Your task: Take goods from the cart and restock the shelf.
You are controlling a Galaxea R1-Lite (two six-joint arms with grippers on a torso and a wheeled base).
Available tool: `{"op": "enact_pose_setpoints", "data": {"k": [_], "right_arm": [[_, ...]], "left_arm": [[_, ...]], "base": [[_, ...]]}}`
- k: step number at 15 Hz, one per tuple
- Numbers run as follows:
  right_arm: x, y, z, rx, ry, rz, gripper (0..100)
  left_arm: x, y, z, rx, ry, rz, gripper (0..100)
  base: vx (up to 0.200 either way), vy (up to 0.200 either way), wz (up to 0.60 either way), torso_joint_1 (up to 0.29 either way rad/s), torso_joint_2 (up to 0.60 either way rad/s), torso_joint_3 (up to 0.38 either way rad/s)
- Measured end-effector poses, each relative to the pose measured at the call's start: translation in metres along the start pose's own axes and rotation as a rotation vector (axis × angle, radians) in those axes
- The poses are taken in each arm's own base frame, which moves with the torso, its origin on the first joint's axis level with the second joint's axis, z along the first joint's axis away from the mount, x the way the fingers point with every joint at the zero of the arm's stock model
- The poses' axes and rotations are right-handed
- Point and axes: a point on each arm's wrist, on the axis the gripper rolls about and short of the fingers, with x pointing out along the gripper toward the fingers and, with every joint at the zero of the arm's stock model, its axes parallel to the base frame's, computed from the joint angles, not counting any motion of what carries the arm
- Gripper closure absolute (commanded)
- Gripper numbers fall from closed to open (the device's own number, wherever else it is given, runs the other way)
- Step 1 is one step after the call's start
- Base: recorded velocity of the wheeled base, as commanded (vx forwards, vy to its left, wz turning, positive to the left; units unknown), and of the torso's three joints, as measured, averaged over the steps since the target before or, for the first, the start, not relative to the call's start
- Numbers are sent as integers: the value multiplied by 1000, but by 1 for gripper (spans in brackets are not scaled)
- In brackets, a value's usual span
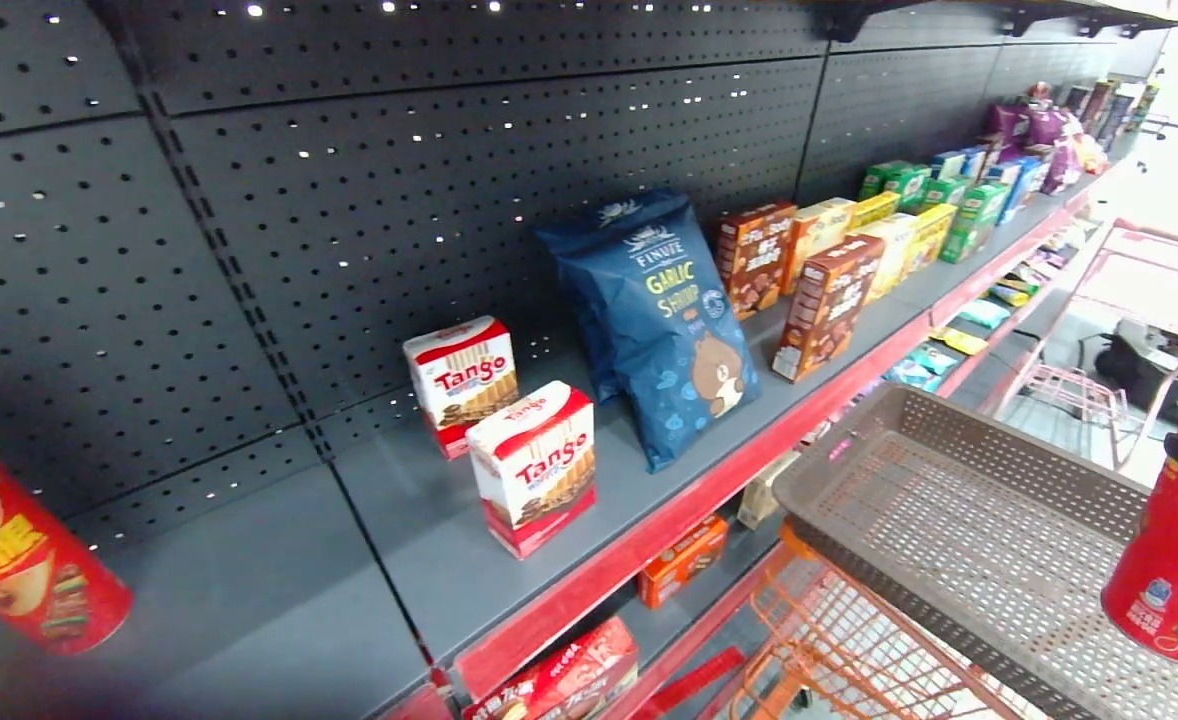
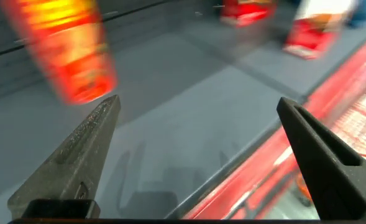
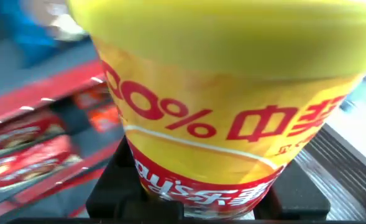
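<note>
Head view | my right hand (image 3: 201, 186) clamps chip can (image 1: 1174, 540) over cart basket (image 1: 849, 420) | my left hand (image 2: 196, 102) spread wide, empty, above shelf (image 1: 279, 600) near shelved can (image 1: 19, 560) | risk: careless swing topples it

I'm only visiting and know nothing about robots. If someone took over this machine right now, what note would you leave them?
Left tool: open, holding nothing, over the shelf near the first can.
Right tool: shut on the second can, by the cart basket.
Done: first can is on the shelf, left of the Tango boxes.
Left: shelve the second can, probably beside the first.
</note>
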Motion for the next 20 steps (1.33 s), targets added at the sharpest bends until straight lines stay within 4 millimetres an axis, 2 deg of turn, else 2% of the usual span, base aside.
{"op": "enact_pose_setpoints", "data": {"k": [8, 11, 15, 20], "right_arm": [[-3, 2, 7, -5, -29, 38, 100], [-5, 0, 11, -4, -36, 40, 100], [-19, 2, 22, -13, -66, 150, 100], [-20, 19, 20, -55, -42, 311, 100]], "left_arm": [[0, 0, 0, 0, -1, 0, 0], [0, 0, 0, 0, 0, 1, 0], [0, 0, 0, 0, 0, -1, 0], [0, 0, 0, 0, 0, 0, 0]], "base": [[0, 0, 600, 4, 1, 2], [0, 0, 0, 0, 0, 0], [0, 0, 0, 0, 0, 0], [0, 0, 0, 0, 0, 0]]}}
